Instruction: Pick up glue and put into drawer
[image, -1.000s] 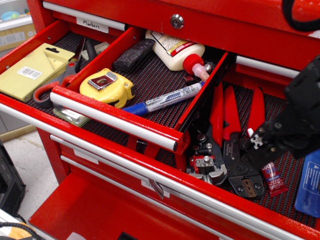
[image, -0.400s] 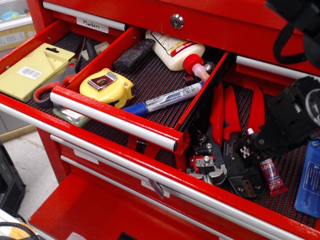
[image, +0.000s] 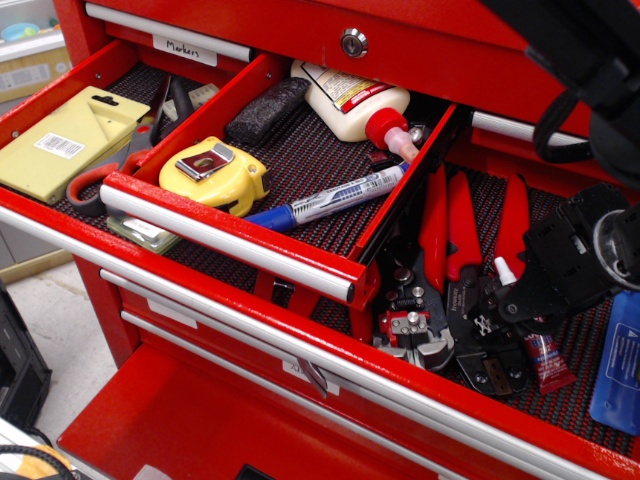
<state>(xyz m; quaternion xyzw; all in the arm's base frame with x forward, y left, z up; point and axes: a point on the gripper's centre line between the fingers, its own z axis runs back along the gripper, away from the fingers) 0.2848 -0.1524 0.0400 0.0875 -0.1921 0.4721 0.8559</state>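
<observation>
On the black mesh liner (image: 585, 365) the glue (image: 527, 330) lies under the end effector (image: 500, 310), grip unclear

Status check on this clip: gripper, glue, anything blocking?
Gripper down at the glue, jaw state unclear. Glue lies on wide drawer's liner, not lifted. Red-handled crimpers crowd its left. Narrow drawer open.

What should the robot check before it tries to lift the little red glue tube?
1. Glue in view, lying in the wide drawer: ok.
2. Gripper right over the glue: ok.
3. Gripper shut on the glue: cannot tell, its black body hides the tube's middle.
4. Red pliers lie close beside the glue, may snag: not ok.
5. Narrow drawer open: ok.
6. Free mesh between tape measure and marker: ok.
</observation>
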